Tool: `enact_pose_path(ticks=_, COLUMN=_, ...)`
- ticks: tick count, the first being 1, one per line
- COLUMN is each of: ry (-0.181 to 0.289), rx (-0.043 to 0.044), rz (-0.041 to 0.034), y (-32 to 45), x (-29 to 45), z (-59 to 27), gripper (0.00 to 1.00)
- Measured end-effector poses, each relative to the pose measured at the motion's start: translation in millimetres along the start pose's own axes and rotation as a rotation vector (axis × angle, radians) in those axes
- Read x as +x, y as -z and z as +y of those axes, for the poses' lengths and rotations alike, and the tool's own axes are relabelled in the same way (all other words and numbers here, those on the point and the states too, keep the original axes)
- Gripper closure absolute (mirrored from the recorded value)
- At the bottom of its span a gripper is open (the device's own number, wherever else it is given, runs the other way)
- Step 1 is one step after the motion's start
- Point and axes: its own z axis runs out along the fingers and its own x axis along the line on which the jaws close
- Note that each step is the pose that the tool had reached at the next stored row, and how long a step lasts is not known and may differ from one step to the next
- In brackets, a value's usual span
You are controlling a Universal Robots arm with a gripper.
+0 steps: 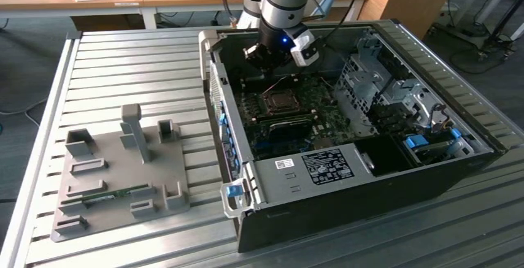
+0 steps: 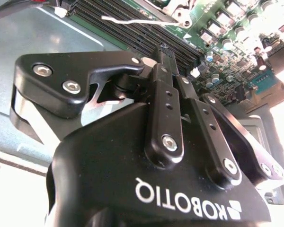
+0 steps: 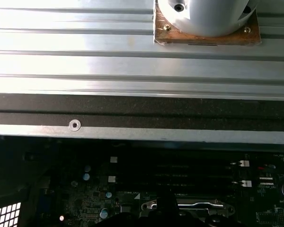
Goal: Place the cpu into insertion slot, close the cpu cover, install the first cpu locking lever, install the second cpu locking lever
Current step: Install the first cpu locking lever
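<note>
In the exterior view, the gripper (image 1: 264, 58) hangs near the cpu cover (image 1: 283, 101). The second wrist view shows its fingers (image 2: 164, 71) closed together near that cover's wire lever (image 2: 132, 21).

Bright overhead glare, deep dark shadows

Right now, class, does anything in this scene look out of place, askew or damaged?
Nothing stands out. The computer case lies open on the slatted table, the gripper hangs inside it above the motherboard, and no spill or damage shows.
</note>
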Motion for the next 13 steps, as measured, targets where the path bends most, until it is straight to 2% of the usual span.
enact_pose_path(ticks=13, ry=0.0, rx=0.0, rz=0.0, y=-1.2, x=0.0, z=-0.3, gripper=0.89)
